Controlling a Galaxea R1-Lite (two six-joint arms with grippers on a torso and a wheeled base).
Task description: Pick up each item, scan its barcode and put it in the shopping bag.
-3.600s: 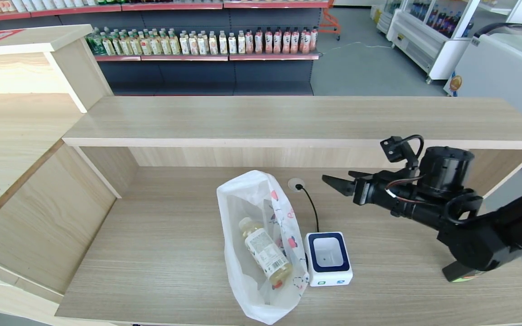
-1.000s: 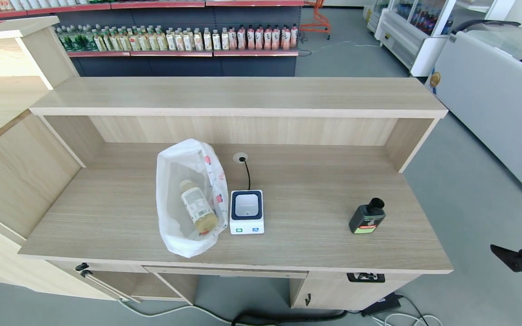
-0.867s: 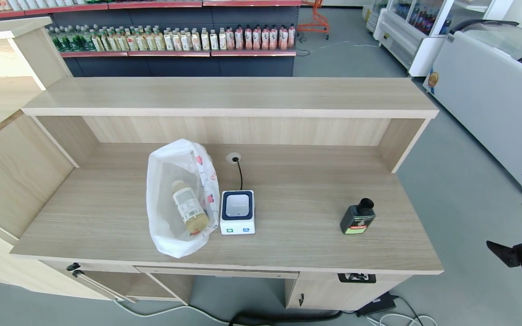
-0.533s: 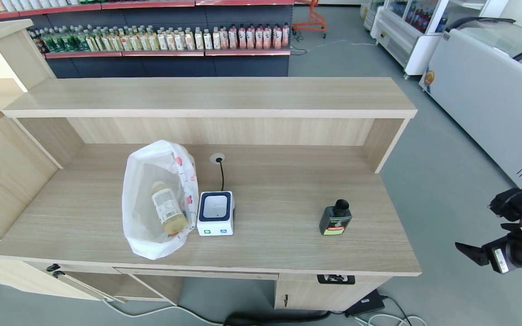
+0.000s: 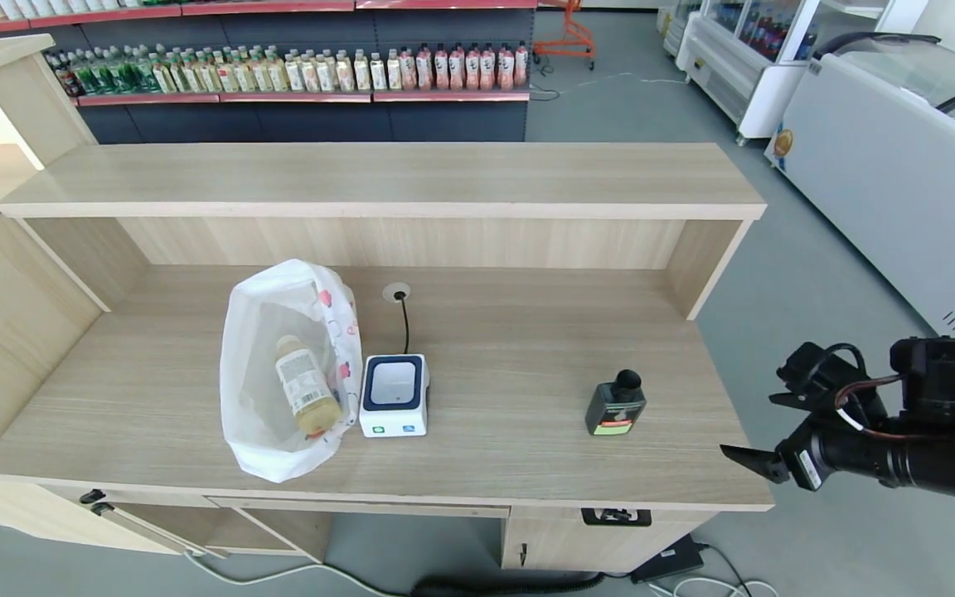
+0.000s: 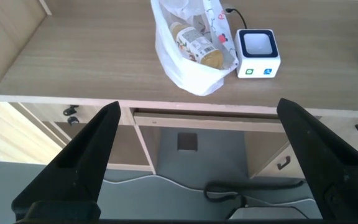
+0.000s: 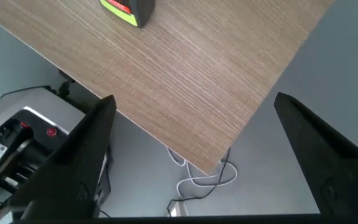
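Head view: white shopping bag (image 5: 255, 431) lying on the left half of the wooden counter (image 5: 511, 365), with a bottle of yellowish drink (image 5: 306, 396) lying inside. Just beside the bag, on its right, a white scanner (image 5: 395, 395) with a dark-framed window, and a black cable (image 5: 404, 323) running from it to a hole near the back of the counter. Well to the right, standing upright and alone, a small dark bottle (image 5: 617, 404) with a green and red label. By the counter's front right corner, the right gripper (image 5: 755, 463), pointing left toward the counter, apart from the dark bottle and holding nothing. Behind the counter, shelves of drinks (image 5: 295, 70); to the right, white freezers (image 5: 884, 166).

Left wrist view: left gripper (image 6: 197, 106) spread wide with nothing between its fingers (image 6: 86, 162), hanging off the counter's front edge, over the floor. Beyond it on the counter, the bag (image 6: 191, 78) with the drink bottle (image 6: 194, 43) inside and the scanner (image 6: 258, 53) touching or nearly touching the bag's side.

Right wrist view: right gripper (image 7: 194, 102) likewise wide open and empty, hanging above the counter's corner (image 7: 216, 68). Dark bottle (image 7: 128, 7) cut off at the picture's edge, well clear of both fingers (image 7: 316, 155). Loose cables (image 7: 197, 177) on the floor below.
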